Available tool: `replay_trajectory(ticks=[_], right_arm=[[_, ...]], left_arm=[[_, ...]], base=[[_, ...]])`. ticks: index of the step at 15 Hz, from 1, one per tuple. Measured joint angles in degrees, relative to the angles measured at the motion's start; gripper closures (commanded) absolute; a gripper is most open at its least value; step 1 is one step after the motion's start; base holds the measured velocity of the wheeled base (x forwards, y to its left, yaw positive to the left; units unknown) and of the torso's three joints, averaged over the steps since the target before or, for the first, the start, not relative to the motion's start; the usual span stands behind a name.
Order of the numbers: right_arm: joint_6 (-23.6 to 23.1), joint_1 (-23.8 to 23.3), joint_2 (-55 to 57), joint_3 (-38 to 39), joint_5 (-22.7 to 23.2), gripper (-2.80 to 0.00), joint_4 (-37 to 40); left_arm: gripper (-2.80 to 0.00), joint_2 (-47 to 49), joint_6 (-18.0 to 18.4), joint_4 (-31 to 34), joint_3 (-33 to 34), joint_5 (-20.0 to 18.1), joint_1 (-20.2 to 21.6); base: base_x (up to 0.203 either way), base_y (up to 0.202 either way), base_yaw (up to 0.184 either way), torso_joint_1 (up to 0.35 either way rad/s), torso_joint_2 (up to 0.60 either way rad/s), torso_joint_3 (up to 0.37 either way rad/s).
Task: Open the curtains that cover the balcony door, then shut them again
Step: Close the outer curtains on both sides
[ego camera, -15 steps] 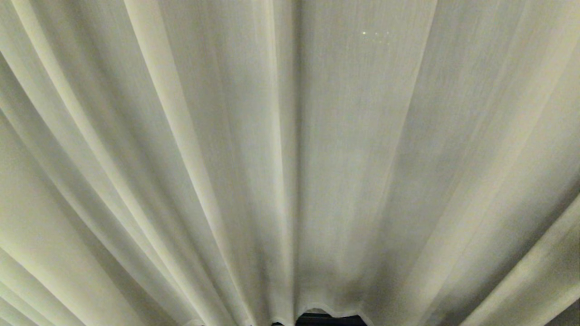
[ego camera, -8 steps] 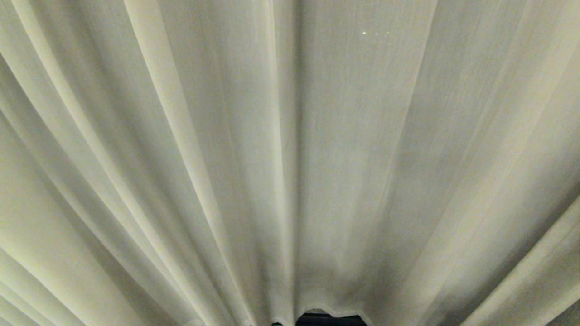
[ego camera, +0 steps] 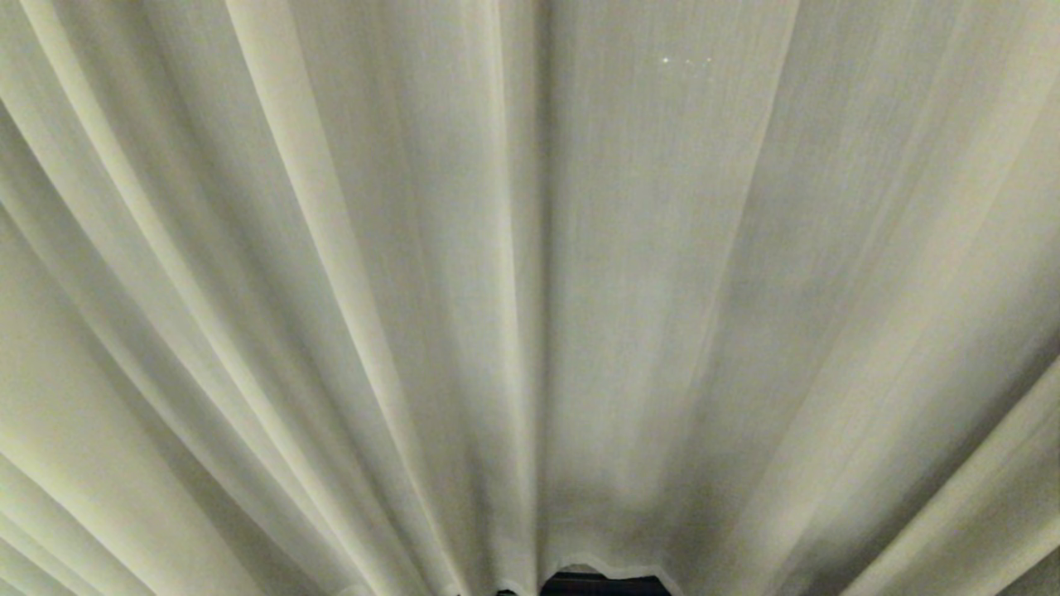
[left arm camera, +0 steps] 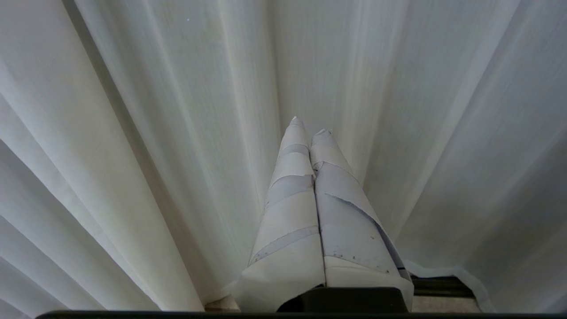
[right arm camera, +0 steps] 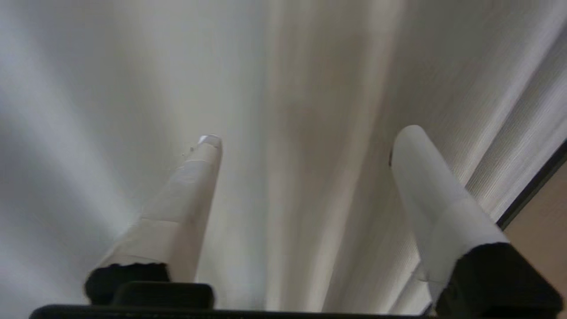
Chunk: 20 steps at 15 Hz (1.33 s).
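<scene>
The cream curtains [ego camera: 331,290] hang drawn together and fill the head view, their folds running down to a wavy hem [ego camera: 530,248]. The balcony door is hidden behind them. Neither gripper shows in the head view. In the left wrist view my left gripper [left arm camera: 308,126] is shut with nothing in it, its white-taped fingers [left arm camera: 292,199] pressed together and pointing at the curtains [left arm camera: 133,133]. In the right wrist view my right gripper [right arm camera: 310,135] stands open, its taped fingers [right arm camera: 186,195] wide apart. A soft fold of the curtains [right arm camera: 310,88] lies beyond the gap, and nothing is gripped.
A dark strip [ego camera: 600,586] shows under the curtains' hem at the bottom of the head view, and again in the left wrist view as a dark strip [left arm camera: 438,285] above pale floor [left arm camera: 443,305]. A dark edge [right arm camera: 531,190] and a beige surface [right arm camera: 551,212] border the fabric in the right wrist view.
</scene>
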Motion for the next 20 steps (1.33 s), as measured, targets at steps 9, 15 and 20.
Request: replay_trajectory(ticks=[9,15,20], right_arm=[[4.2,-6.2,16.4,-14.0,0.3,-2.80,-7.1],[7.7,-6.3,30.1,-25.0,6.8,-2.80,-12.7],[10.2,-6.2,39.0,-34.3,14.9,-2.80,-12.9]], left_arm=[[0.00,0.0,0.0,0.0,0.0,-0.1,0.0],[0.00,0.0,0.0,0.0,0.0,0.0,0.0],[0.00,0.0,0.0,0.0,0.0,0.0,0.0]], base=[[0.000,0.000,0.000,0.000,0.00,0.000],[0.000,0.000,0.000,0.000,0.00,0.000],[0.000,0.000,0.000,0.000,0.00,0.000]])
